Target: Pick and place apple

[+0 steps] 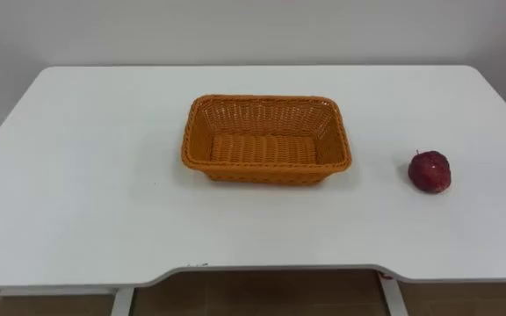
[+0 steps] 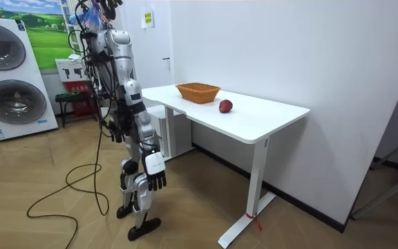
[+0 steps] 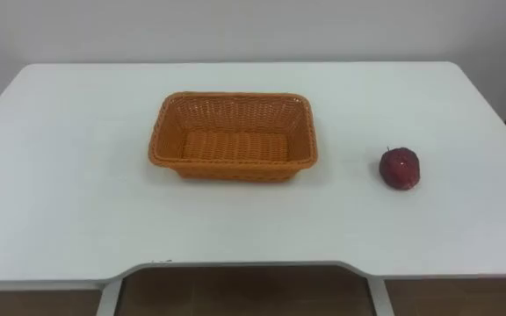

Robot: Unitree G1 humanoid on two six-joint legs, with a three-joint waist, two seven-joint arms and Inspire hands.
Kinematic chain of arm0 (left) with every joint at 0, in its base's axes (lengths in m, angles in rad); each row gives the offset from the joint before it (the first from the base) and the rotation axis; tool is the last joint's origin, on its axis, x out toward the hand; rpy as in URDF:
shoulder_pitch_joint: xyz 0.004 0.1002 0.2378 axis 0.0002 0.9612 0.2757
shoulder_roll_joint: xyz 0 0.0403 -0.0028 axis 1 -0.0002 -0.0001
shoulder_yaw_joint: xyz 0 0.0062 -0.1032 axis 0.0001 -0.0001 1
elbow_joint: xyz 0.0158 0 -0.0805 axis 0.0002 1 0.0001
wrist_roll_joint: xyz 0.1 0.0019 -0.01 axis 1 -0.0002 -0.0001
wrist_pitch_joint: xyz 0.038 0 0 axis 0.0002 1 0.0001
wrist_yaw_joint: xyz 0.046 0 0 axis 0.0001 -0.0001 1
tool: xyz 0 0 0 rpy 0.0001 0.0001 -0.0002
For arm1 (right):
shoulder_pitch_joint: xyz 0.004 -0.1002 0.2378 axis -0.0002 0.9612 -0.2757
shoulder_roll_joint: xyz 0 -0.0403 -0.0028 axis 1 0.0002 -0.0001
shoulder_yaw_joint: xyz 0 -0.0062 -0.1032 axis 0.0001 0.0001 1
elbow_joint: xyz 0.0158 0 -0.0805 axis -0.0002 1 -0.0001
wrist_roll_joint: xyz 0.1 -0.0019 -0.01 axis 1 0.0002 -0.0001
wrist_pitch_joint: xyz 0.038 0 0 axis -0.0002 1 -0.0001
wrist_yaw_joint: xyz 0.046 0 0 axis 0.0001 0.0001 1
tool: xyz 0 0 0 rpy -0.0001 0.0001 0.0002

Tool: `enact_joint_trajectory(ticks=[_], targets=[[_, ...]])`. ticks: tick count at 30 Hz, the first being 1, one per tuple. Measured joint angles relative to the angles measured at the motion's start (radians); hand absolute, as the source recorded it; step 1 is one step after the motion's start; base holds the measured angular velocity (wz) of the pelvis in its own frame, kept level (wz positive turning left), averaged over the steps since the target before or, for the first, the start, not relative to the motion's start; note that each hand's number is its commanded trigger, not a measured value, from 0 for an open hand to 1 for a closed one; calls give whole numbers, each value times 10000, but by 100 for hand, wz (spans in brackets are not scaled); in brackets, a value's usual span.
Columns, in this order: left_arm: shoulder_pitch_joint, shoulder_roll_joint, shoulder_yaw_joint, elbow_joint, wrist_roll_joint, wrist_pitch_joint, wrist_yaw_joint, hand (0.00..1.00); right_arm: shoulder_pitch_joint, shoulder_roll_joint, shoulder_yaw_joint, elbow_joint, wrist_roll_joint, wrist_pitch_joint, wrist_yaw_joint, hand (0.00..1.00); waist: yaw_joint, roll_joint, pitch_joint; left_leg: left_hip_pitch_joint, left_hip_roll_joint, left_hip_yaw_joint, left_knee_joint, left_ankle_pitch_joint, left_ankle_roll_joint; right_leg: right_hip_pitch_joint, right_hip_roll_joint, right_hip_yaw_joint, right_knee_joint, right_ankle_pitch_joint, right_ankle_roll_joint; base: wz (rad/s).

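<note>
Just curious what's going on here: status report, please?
Right hand open, hanging at its side. Round red apple on white table, right of orange wicker basket, untouched. Nothing in the way.

The humanoid wears silver-grey shells on head, chest and limbs over black inner parts, with black joints between them. Dark cables hang in a bundle down its torso, and dark straps rise from its shoulders. The right hand (image 2: 156,173) has a white back panel above black fingers (image 2: 159,184). Its feet are black.
</note>
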Motion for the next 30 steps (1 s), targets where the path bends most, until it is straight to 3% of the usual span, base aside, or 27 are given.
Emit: enact_joint_trajectory(ticks=[8, 11, 20, 22, 25, 27, 30], targets=[[5, -11, -1, 1, -1, -20, -8, 0, -5, 0, 0, 50, 198, -34, -126, 0, 4, 91, -25, 10, -3, -2, 29, -2, 2, 10, 1, 7, 18, 0, -1, 0], [-2, -30, 12, -2, -1, -35, 158, 0, 10, 3, -197, 26, 1190, -94, -471, 0, -18, 119, -17, 19, 0, -1, 32, -1, 1, 38, -1, 3, 15, 0, 0, 0], [191, 0, 946, -51, -17, -209, 295, 0, 73, -43, -3640, -607, 8797, -552, -1988, 0, -482, 101, -4, -28, 2, 27, 9, -2, 1, 11, 14, 21, -112, 14, 2, -1], [335, 17, 1310, -337, -177, -390, 396, 0, 5, -48, -4716, -1337, 9957, -844, -2759, 0, -689, 96, -9, -107, -1, 63, 7, -2, 2, -108, 12, 25, -105, 13, 4, -4], [406, 67, 1426, -428, -173, -663, 637, 0, -151, -68, -5569, -2450, 10777, -1261, -3633, 0, -877, 51, -35, -164, -5, 84, 14, 0, 4, -188, 14, 64, 24, 16, 8, -1], [453, 88, 1565, -556, -181, -782, 664, 0, -127, -84, -6001, -3401, 10995, -1456, -4113, 0, -936, 41, -39, -149, -5, 99, 18, 0, 4, -165, 13, 67, 27, 13, 12, -2], [488, 174, 1560, -704, -167, -1023, 701, 0, -119, -137, -6018, -4995, 11030, -2112, -5051, 0, -926, 3, -37, -186, 0, 110, 51, 0, 4, -191, 14, 77, 29, 10, 12, -1]])
